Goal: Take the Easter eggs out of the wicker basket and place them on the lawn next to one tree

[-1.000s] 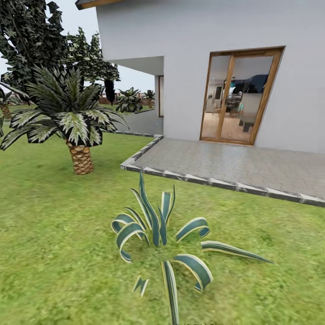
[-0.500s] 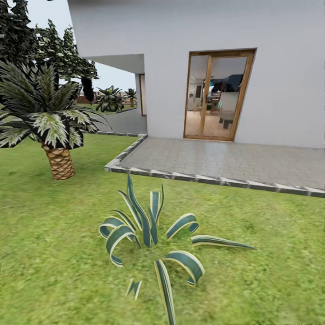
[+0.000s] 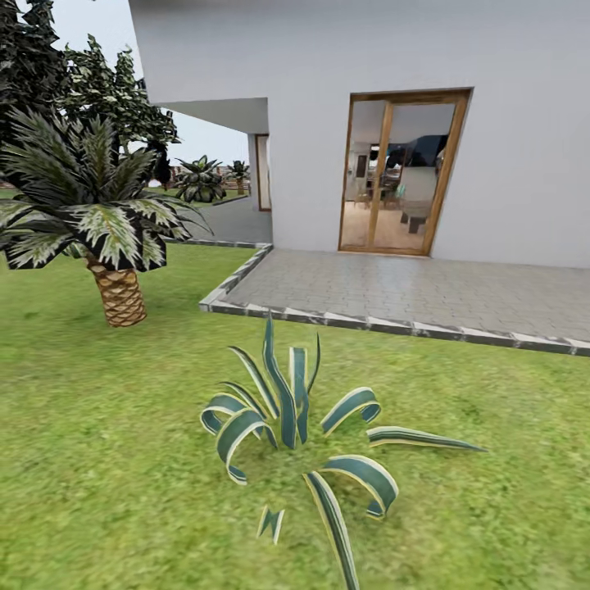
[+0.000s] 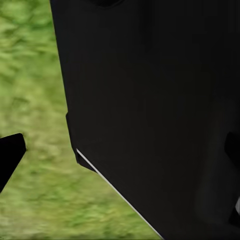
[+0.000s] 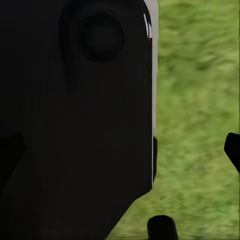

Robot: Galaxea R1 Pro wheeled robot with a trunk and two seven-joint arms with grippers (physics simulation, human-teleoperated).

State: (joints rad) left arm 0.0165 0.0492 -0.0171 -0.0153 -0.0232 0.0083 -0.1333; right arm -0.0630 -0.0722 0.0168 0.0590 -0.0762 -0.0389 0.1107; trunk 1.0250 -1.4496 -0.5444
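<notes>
The lawn [image 3: 98, 459] of the garden spreads out before me in the head view, mottled green. The Easter eggs and the wicker basket are out of view, but there are trees at the left. In the left wrist view my left gripper [image 4: 120, 155] is open, one dark fingertip [image 4: 10, 155] at each side of the picture, with my own black body and grass beyond. My right gripper [image 5: 120, 155] is likewise open in the right wrist view, one fingertip [image 5: 233, 150] over grass, nothing held.
A striped agave plant [image 3: 299, 426] grows close ahead on the grass. A short palm [image 3: 120, 293] stands at the left, dark trees [image 3: 106, 90] behind it. A raised paved patio [image 3: 410, 291] with a stone kerb fronts a white house with a glass door [image 3: 401, 176].
The whole head view swung, first shifting the scene left, then a little back to the right: the camera moved. The plants and house stayed put.
</notes>
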